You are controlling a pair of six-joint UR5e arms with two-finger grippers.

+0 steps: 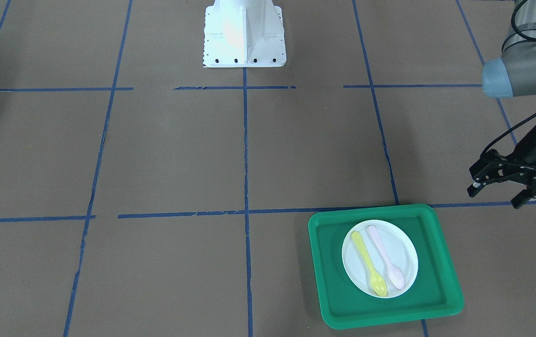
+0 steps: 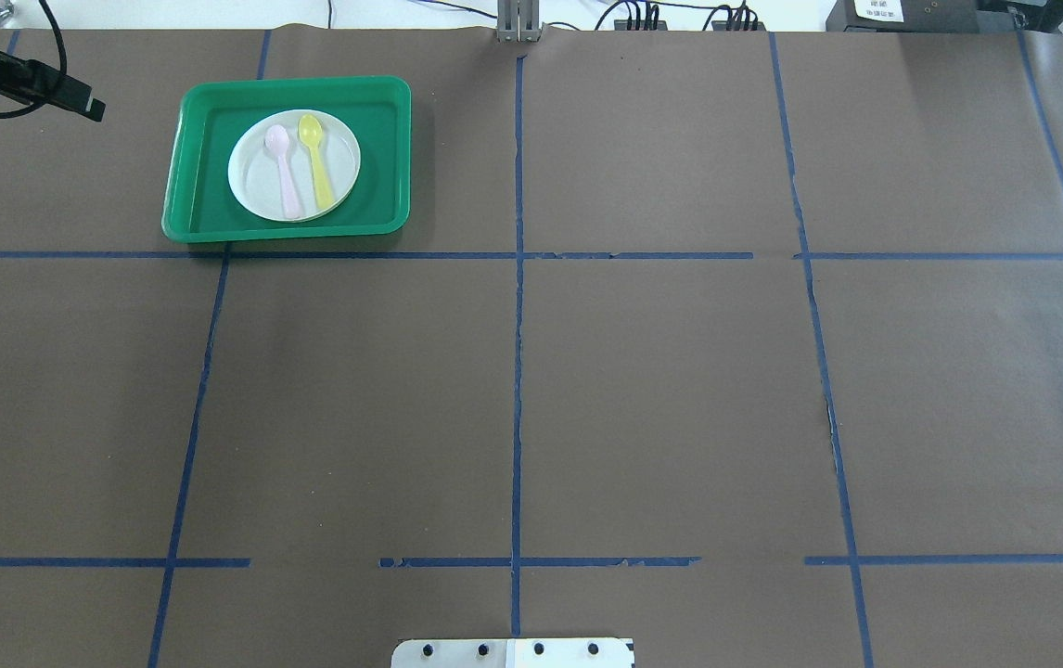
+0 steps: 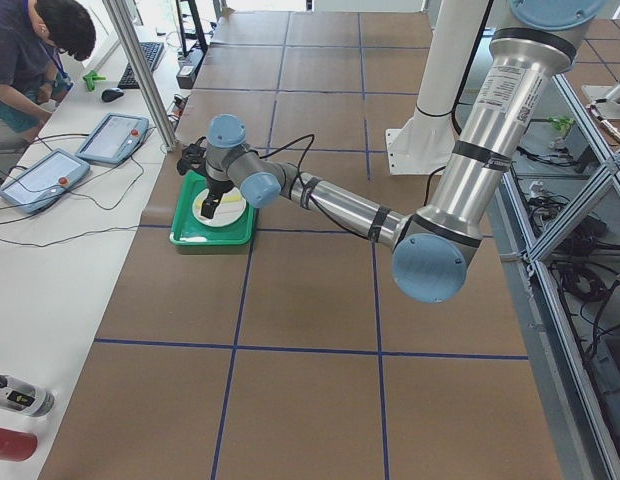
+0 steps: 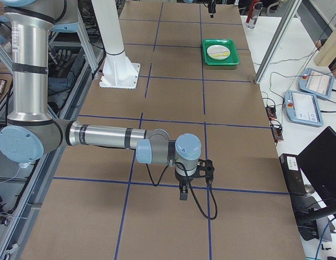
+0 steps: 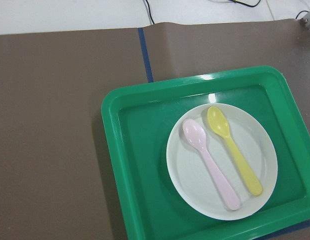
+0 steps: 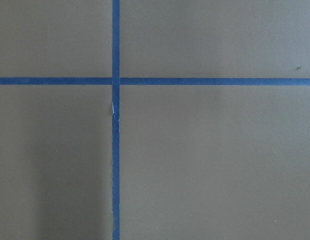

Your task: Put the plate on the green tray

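The white plate [image 1: 396,248] lies flat inside the green tray [image 1: 333,281] and bears a yellow spoon [image 1: 368,264] and a pink spoon [image 1: 385,257]. In the overhead view the tray [image 2: 198,199] with the plate [image 2: 253,181] sits at the far left. The left wrist view looks down on the tray [image 5: 130,165] and plate [image 5: 187,180]. My left gripper [image 1: 496,196] is open and empty, raised beside the tray and apart from it. My right gripper [image 4: 184,190] hangs low over bare table far from the tray; it is open.
The white robot base [image 1: 243,35] stands at the middle of the near edge. Blue tape lines [image 2: 518,371] cross the brown table cover. An operator [image 3: 30,50] and teach pendants [image 3: 110,137] are at the side bench beyond the tray.
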